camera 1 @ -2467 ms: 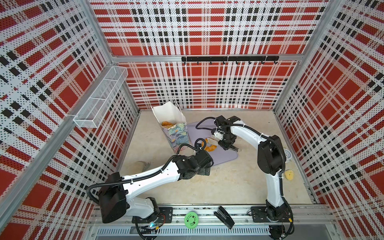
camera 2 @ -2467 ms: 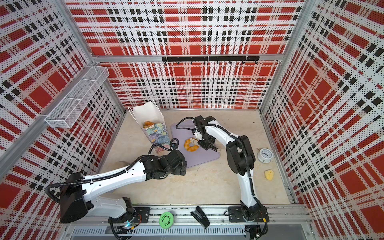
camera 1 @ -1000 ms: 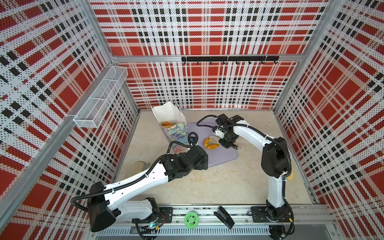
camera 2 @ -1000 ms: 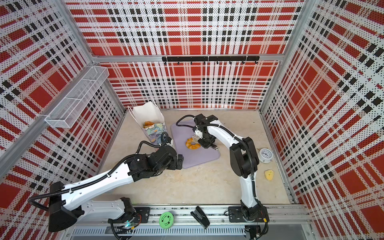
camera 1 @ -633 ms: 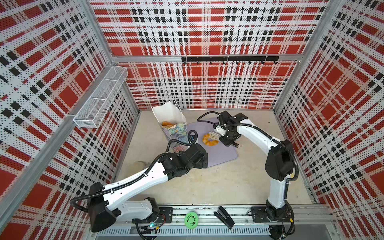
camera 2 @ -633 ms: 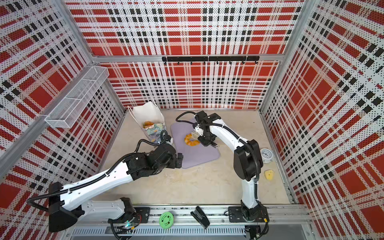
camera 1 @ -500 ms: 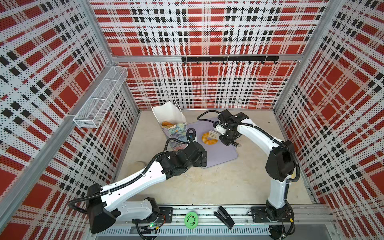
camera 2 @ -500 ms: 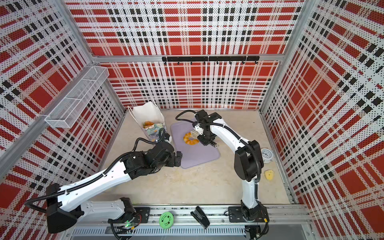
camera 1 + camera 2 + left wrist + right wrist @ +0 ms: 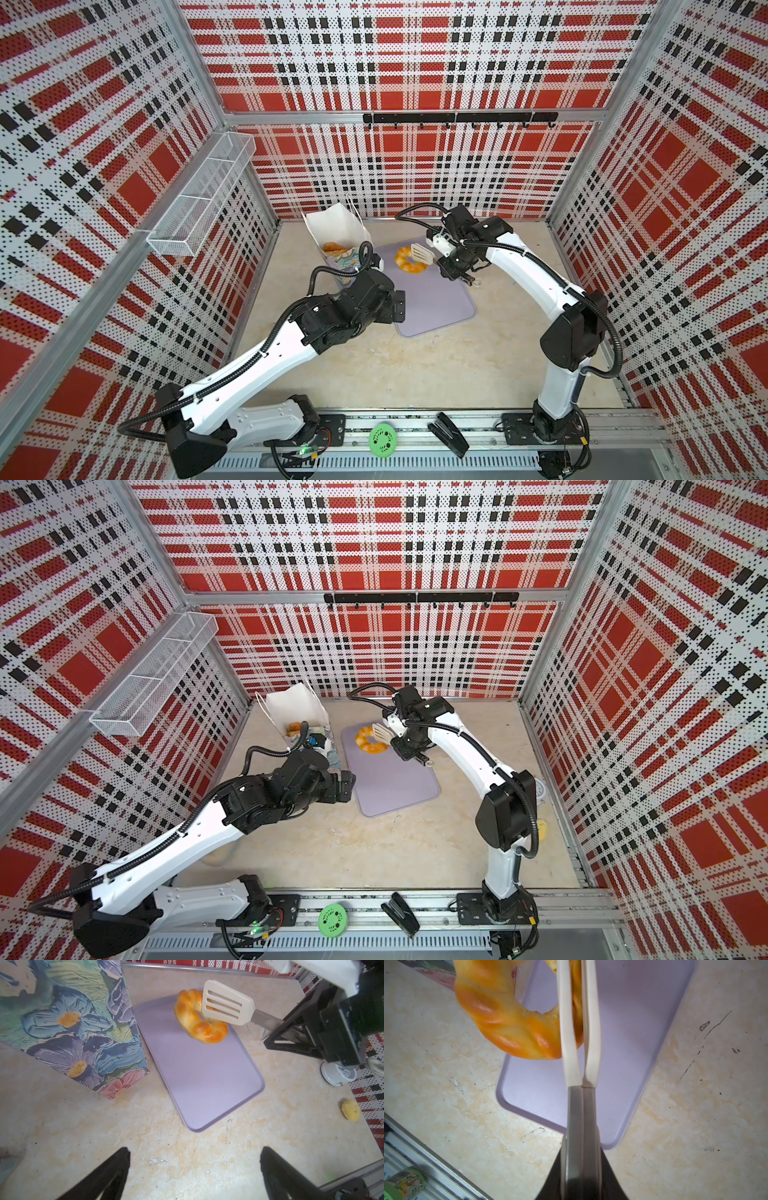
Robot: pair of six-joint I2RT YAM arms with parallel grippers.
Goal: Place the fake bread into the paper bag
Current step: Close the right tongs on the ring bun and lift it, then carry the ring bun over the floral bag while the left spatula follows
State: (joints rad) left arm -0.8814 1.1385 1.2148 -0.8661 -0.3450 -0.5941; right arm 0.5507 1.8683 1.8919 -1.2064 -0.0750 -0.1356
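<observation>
A golden braided ring of fake bread [image 9: 409, 262] [image 9: 367, 742] [image 9: 197, 1022] [image 9: 504, 1022] hangs just above the far end of the lilac tray [image 9: 436, 307] [image 9: 203, 1080]. It is pinched between the cream tips of metal tongs [image 9: 422, 252] [image 9: 226, 1005] [image 9: 579, 1105]. My right gripper [image 9: 448, 266] [image 9: 406, 746] [image 9: 580, 1167] is shut on the tongs' handle. The paper bag [image 9: 336, 228] [image 9: 295, 706] [image 9: 68, 1022] stands open left of the tray, with bread [image 9: 334, 248] [image 9: 294, 728] inside. My left gripper [image 9: 399, 305] [image 9: 347, 787] [image 9: 194, 1149] is open and empty beside the bag.
A white round timer [image 9: 540, 789] [image 9: 336, 1074] and a small yellow piece [image 9: 541, 828] [image 9: 350, 1110] lie near the right wall. A green disc [image 9: 382, 440] and a black stapler [image 9: 449, 434] rest on the front rail. A wire basket [image 9: 199, 208] hangs on the left wall.
The right arm has raised the ring in the tongs. The left arm has risen, its gripper still open.
</observation>
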